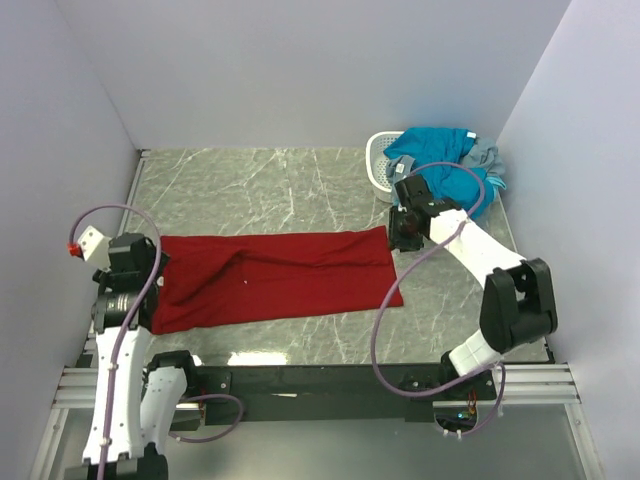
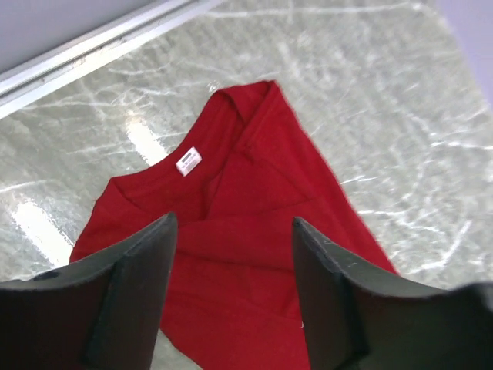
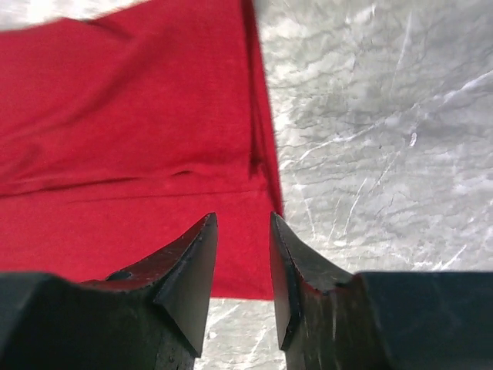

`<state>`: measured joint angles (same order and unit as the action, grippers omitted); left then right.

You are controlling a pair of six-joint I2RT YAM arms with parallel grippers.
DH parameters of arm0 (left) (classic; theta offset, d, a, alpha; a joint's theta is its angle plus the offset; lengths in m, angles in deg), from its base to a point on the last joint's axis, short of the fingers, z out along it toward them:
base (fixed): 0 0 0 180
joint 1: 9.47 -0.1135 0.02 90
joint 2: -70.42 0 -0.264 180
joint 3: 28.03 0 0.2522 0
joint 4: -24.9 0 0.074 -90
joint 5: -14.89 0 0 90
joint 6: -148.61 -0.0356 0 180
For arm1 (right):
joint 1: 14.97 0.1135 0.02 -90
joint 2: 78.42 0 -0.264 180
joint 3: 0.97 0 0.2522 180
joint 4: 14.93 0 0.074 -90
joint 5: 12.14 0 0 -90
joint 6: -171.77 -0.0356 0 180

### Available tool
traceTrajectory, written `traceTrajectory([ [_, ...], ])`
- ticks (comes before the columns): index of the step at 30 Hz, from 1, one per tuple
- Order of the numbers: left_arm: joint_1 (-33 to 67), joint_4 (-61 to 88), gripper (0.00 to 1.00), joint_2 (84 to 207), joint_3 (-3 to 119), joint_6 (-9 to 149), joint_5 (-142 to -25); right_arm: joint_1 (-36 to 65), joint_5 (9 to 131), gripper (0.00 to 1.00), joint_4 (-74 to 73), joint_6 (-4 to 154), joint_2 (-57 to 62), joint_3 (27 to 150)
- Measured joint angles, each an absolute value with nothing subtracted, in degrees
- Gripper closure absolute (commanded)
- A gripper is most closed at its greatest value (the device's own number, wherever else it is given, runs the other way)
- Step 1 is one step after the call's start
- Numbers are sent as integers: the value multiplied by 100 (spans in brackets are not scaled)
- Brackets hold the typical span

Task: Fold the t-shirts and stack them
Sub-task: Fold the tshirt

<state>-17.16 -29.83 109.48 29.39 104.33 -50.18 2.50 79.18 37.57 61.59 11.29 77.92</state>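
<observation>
**Top external**
- Dark red t-shirt (image 1: 280, 275) lies flat on the tabletop (image 1: 300, 185) as a long, narrow band.
- Its long axis runs left to right, with a slight tilt.
- Left gripper (image 1: 150, 265) is over the band's left end and right gripper (image 1: 403, 232) is at its right end.
- White basket (image 1: 378, 165) sits at the far right corner. The teal-blue and grey t-shirts (image 1: 440, 160) are heaped on and beside it, well apart from the red one.

**Left wrist**
- Left gripper (image 2: 233, 225) has its jaws spread wide with nothing between them. Red cloth lies below.
- Neck label (image 2: 188, 160) faces up beyond the fingers (image 2: 139, 285).
- Judgement: the collar lies in the left part of the band, so the shirt points left.

**Right wrist**
- Right gripper (image 3: 243, 223) has its jaws parted by a narrow gap and holds nothing.
- It is poised over the straight right edge of the red t-shirt (image 3: 115, 131), probably the hem. Bare tabletop (image 3: 385, 116) lies to one side.

**Step (judgement)**
- The lengthwise folds look done and the crosswise fold is still to come.
- Next move: pinch one end of the band through all its layers.
- Carry that end along the long axis onto the other end, keeping the edges aligned.
- The remaining shirts at the basket come after that.
</observation>
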Motion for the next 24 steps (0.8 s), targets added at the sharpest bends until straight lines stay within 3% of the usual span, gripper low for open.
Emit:
traceTrajectory([
  [8, -1716, -2677, 19, 11383, 2946, 10590, -5302, 342, 7903, 60, 3707, 6242, 1236, 8480],
  [17, -1744, -1781, 18, 13230, 2946, 10583, -5435, 340, 7866, 58, 3549, 6307, 2502, 8965],
  [24, -2081, -1134, 16, 14161, 2989, 10319, -5730, 233, 7925, 57, 3543, 6362, 2821, 8965],
])
